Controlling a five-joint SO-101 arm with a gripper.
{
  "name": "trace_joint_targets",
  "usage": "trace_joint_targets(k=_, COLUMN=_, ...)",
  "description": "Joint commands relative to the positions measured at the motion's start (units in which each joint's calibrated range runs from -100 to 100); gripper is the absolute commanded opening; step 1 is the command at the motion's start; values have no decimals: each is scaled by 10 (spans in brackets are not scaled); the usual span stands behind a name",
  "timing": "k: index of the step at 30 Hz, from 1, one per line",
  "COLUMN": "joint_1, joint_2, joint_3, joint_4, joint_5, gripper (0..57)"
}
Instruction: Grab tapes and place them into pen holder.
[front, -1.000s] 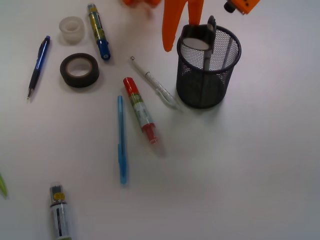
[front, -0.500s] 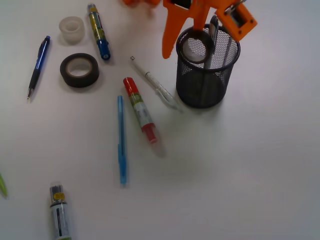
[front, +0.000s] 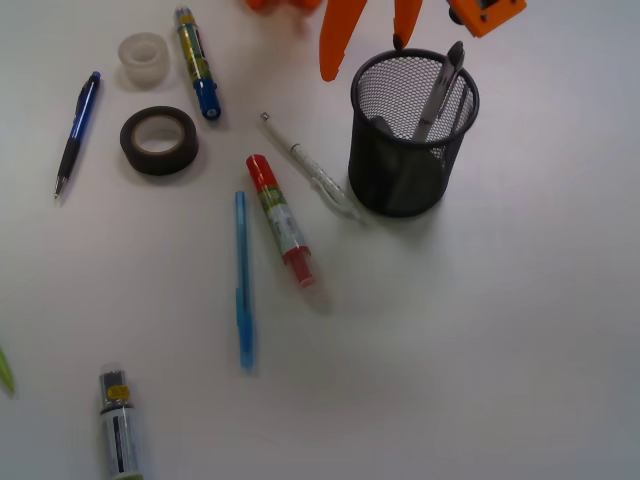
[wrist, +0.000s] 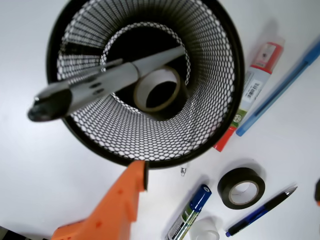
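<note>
Your gripper (front: 368, 45) hangs over the pen holder (front: 413, 133), jaws apart and empty. One black tape (wrist: 158, 89) lies inside the holder; another (front: 159, 140) and the whitish tape (front: 143, 58) lie well left of it.

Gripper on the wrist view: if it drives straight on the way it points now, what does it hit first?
Probably the pen holder: the gripper points down over its mouth, its orange finger at the near rim. Deeper inside are a grey pen and a tape roll. Depth is unclear.
</note>
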Motion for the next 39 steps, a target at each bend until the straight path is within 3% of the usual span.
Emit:
trace_joint_targets(k=1, joint_1=2, joint_2=-3, joint_3=-26, joint_4=8, joint_5=17, gripper=366)
trace_joint_targets(k=14, joint_1=322, joint_2=3, joint_3=-116, joint_4=2, joint_5=183, gripper=366)
trace_joint_targets(k=24, joint_1=532, joint_2=93, joint_3=232, joint_4=-115, joint_5=176, gripper=352)
trace_joint_targets(k=28, joint_1=512, joint_2=75, joint_3=305, joint_4=-196, joint_5=184, gripper=311)
trace_joint_targets(k=39, joint_1=403, joint_2=-5, joint_3=272, joint_4=-236, joint_5=189, gripper=310)
